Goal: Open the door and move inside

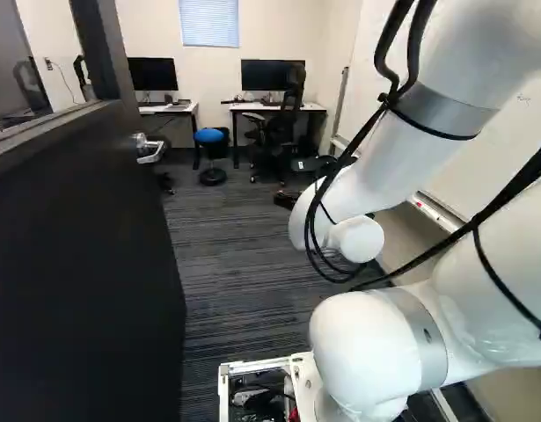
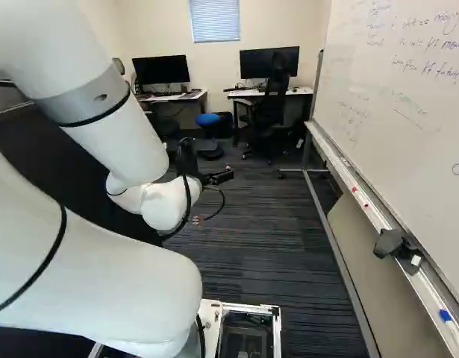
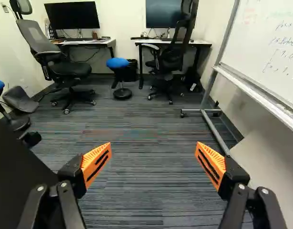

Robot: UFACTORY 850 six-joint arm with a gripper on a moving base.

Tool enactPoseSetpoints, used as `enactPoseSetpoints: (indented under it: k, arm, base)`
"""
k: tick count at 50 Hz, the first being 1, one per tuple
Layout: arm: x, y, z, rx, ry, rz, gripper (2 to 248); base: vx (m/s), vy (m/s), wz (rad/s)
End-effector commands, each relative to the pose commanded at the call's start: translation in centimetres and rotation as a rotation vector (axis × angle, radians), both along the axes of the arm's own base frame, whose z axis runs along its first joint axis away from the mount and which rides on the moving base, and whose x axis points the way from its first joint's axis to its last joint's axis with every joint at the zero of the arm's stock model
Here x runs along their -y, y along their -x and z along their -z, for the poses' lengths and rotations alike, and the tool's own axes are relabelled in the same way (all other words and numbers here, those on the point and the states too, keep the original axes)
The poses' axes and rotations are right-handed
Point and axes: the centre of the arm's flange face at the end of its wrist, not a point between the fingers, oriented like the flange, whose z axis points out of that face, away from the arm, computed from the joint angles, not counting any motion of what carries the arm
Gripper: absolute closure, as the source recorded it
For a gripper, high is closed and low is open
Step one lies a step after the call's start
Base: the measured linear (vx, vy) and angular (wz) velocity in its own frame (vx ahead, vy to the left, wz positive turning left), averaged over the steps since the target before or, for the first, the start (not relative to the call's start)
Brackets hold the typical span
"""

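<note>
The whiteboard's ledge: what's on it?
The ledge holds a blue-tipped marker, a dark grey object and small red bits. Whatever lies under the grey object is covered.

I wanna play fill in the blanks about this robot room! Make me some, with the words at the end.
The door is not shut; it stands ____.
The stool in the left base view has a ____ seat.
The tool has pads coloured ____.
In the right base view, the whiteboard is on the ____ side.

open; blue; orange; right
</note>
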Motion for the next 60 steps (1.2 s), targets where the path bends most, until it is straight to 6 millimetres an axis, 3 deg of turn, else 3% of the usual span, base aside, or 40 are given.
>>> enactPoseSetpoints:
  k: [60]
  arm:
    - [0.0,0.0,0.0,0.0,0.0,0.0,3]
  base:
    - [0.219,0.002,-0.015]
